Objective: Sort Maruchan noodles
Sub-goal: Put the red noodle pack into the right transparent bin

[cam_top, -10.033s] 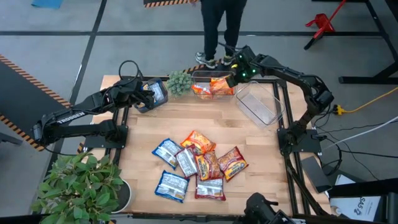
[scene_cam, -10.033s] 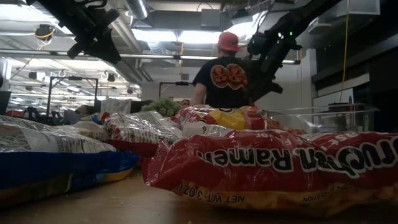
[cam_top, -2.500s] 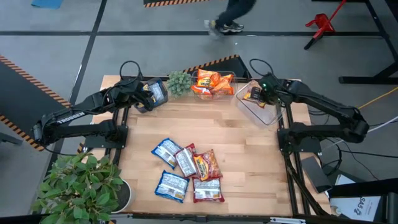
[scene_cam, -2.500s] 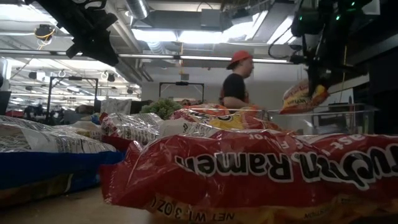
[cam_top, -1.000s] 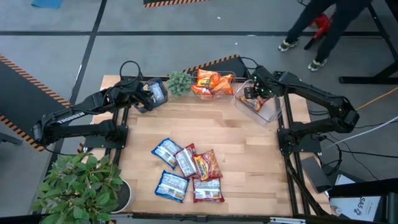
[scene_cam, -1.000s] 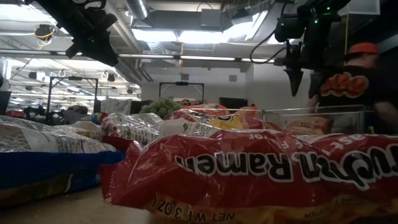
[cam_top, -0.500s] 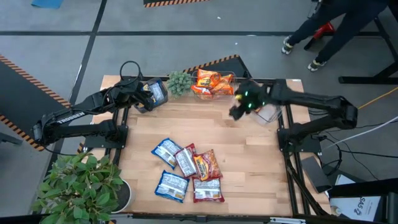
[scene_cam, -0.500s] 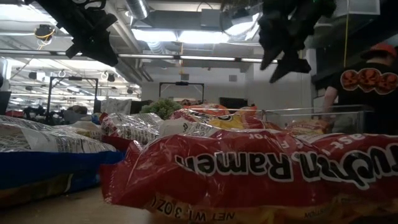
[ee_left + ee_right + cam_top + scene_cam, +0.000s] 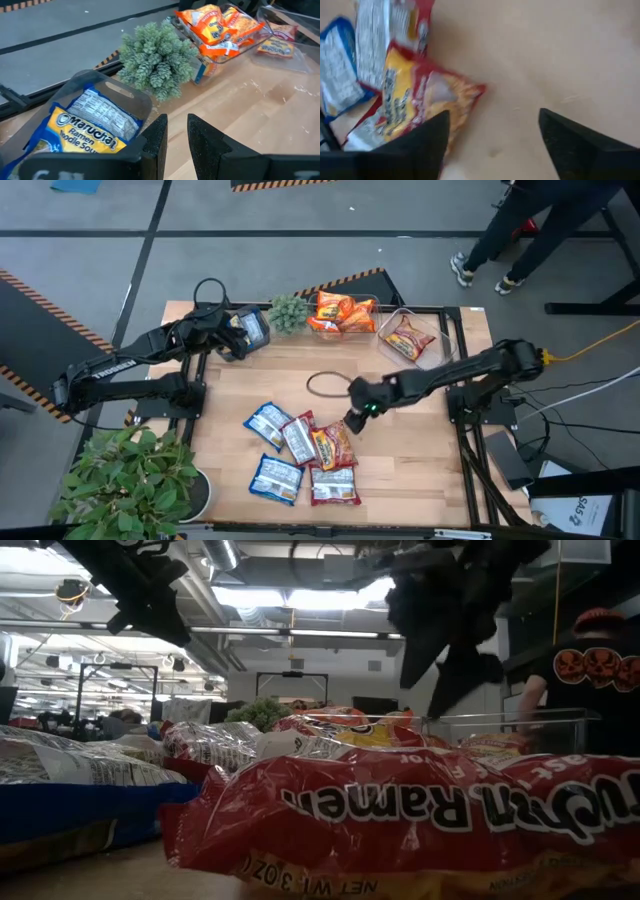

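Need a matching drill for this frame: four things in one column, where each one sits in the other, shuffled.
Things:
1. orange packets
2. red packet
3. right end effector
4. left end effector

Places:
A. open above the loose pile in the middle of the table
B. in the bin next to the small green plant
C. alone in the clear bin at the table's right rear
D. at the table's left rear, by a container holding a blue-and-yellow packet

Pairs: 1-B, 2-C, 3-A, 4-D
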Robot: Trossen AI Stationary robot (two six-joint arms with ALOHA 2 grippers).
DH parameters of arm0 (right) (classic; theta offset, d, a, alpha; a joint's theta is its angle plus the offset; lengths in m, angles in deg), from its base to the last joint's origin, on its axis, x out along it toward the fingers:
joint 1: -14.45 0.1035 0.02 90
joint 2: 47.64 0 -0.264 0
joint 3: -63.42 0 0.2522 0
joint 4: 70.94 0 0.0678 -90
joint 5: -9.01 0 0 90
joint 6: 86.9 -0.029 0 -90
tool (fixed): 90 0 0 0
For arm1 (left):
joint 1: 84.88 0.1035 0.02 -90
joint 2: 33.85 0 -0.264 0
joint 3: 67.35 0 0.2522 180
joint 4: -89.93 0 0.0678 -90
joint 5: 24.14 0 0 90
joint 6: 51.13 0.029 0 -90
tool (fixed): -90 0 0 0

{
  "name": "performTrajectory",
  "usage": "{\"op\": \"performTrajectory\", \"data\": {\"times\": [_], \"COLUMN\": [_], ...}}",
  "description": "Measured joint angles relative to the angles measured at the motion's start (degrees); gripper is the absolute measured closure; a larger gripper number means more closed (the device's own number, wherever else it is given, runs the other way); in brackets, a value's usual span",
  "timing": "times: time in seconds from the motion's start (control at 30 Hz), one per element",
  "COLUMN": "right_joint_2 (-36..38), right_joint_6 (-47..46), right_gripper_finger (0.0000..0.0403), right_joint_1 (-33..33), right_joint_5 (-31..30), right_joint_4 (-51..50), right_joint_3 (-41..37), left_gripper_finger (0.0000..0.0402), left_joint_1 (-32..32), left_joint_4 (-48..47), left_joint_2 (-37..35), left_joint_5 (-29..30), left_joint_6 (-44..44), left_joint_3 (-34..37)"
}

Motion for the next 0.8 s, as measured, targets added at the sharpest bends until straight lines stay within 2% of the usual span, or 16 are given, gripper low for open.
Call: {"op": "performTrajectory", "data": {"times": [0.1, 0.2, 0.57, 0.7, 0.8], "right_joint_2": [-4.7, -8.61, -16.86, -17.58, -17.72], "right_joint_6": [-1.55, -2.6, -6.36, -5.51, -5.42], "right_gripper_finger": [0.007, 0.0044, 0.0036, 0.0059, 0.0125], "right_joint_1": [1.11, 2.15, 4.56, 4.01, 3.66], "right_joint_5": [6.51, 11.69, 13.73, 13.15, 13.59], "right_joint_4": [4.94, 9.95, 20.43, 22.4, 22.46], "right_joint_3": [0.01, 0.0, 0.01, -0.02, -0.04], "left_gripper_finger": [0.0333, 0.0333, 0.0333, 0.0333, 0.0333], "left_joint_1": [0.03, 0.01, -0.01, 0.01, 0.01], "left_joint_4": [-0.02, -0.22, -2.39, -2.97, -3.0], "left_joint_2": [0.0, 0.0, 0.0, 0.0, 0.0], "left_joint_5": [-1.12, -1.69, -2.46, -2.45, -2.46], "left_joint_6": [0.1, 0.14, 0.17, 0.17, 0.15], "left_joint_3": [0.0, 0.0, -0.02, -0.02, -0.02]}}
